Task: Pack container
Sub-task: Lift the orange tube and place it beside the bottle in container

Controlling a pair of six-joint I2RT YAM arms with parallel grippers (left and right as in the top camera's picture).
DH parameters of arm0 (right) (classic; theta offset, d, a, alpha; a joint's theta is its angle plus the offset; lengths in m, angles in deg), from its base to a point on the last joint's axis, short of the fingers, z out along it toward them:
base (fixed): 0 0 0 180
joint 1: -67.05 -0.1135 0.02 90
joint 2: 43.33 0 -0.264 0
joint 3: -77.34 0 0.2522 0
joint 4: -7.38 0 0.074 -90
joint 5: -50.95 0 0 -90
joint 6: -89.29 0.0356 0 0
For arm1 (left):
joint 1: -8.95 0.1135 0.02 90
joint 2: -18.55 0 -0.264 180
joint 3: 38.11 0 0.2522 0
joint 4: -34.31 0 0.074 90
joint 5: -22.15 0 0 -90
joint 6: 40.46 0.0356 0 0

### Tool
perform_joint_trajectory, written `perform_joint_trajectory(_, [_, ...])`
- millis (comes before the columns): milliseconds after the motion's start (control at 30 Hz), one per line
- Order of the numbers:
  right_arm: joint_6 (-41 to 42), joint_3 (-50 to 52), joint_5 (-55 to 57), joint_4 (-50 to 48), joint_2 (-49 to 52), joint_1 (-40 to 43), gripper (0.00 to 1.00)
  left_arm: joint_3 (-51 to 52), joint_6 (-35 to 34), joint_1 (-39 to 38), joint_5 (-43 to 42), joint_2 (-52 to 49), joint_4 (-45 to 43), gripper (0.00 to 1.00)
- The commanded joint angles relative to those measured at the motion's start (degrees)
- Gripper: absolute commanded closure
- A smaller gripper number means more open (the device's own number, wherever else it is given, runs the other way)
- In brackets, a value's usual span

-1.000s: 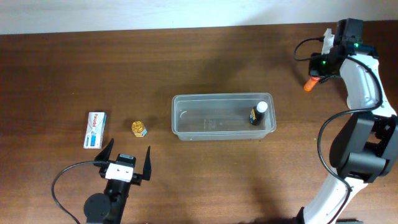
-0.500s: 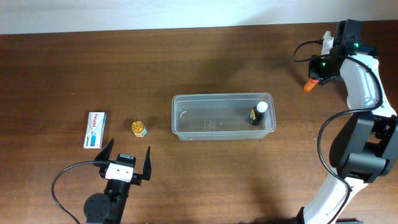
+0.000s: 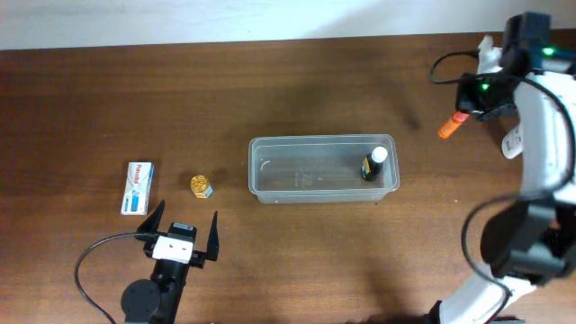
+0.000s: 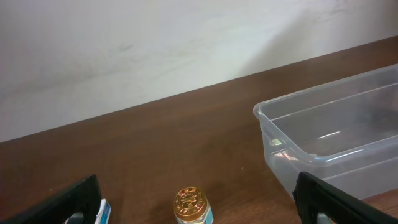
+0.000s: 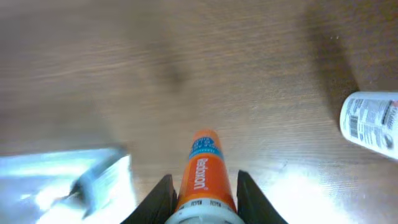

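Nearest the robot, the left tool (image 3: 187,216) hangs low over the desk (image 3: 297,261) with its 2 fingers (image 4: 68,202) spread wide and nothing between them. Just beyond it lie a white-and-blue box (image 3: 137,187) and, to the box's right, a small gold-capped bottle (image 3: 201,186) standing upright, the 2 apart. Farther right, at mid-desk, sits the container (image 3: 315,139), its long side running left to right. 1 dark bottle (image 3: 373,165) with a white cap stands inside at its right end. At the far right, the right tool (image 5: 205,186) is pinching an orange tube (image 5: 203,158), nose pointing away from the wrist. A white bottle (image 5: 372,121) stands on the desk near it.
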Motion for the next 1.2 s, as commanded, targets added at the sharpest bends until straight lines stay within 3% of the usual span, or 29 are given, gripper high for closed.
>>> perform_joint_trajectory(0, [0.4,-3.0,-8.0,5.0,-7.8,0.1,0.75,0.3,0.9,0.5,-0.6,0.4,0.1,0.01])
perform_joint_trajectory(267, [-1.4,-2.9,-8.8,18.3,-18.3,-3.8,0.75,0.3,0.9,0.5,-0.6,0.4,0.1,0.01])
perform_joint_trajectory(433, [-2.2,-2.1,-8.8,20.1,-18.4,-9.6,0.75,0.3,0.9,0.5,-0.6,0.4,0.1,0.01])
perform_joint_trajectory(667, [-1.8,7.4,-7.3,13.4,-18.3,-16.5,0.75,0.3,0.9,0.5,-0.6,0.4,0.1,0.01])
perform_joint_trajectory(967, [-1.0,21.8,-7.3,-1.5,-18.3,-18.3,0.75,0.3,0.9,0.5,-0.6,0.4,0.1,0.01])
perform_joint_trajectory(1167, [-1.0,27.5,-7.3,-6.4,-18.2,-18.3,0.75,0.3,0.9,0.5,-0.6,0.4,0.1,0.00])
